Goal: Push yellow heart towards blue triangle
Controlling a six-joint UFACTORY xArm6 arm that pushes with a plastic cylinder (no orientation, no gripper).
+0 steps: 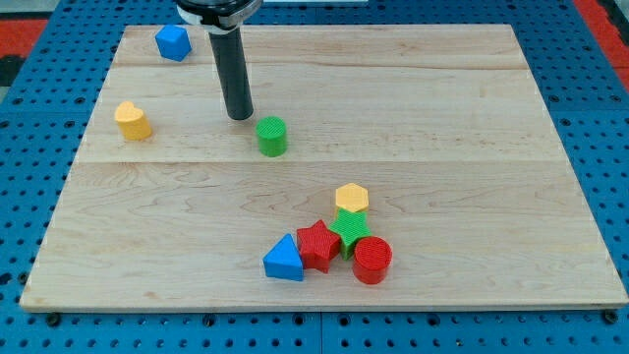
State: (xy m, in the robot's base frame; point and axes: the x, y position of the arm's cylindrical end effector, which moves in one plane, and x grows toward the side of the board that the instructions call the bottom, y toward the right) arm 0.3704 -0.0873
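Observation:
The yellow heart (133, 121) lies near the board's left edge, in the upper part. The blue triangle (284, 260) lies near the view's bottom, centre, touching a red star (318, 244). My tip (239, 116) is at the end of the dark rod, to the right of the yellow heart and well apart from it, just up-left of a green cylinder (272, 136). The blue triangle is far down and to the right of the heart.
A blue cube (173, 42) sits at the top left. A yellow hexagon (351, 198), a green star (349, 229) and a red cylinder (372, 260) cluster to the right of the red star. The wooden board (472, 118) lies on a blue pegboard.

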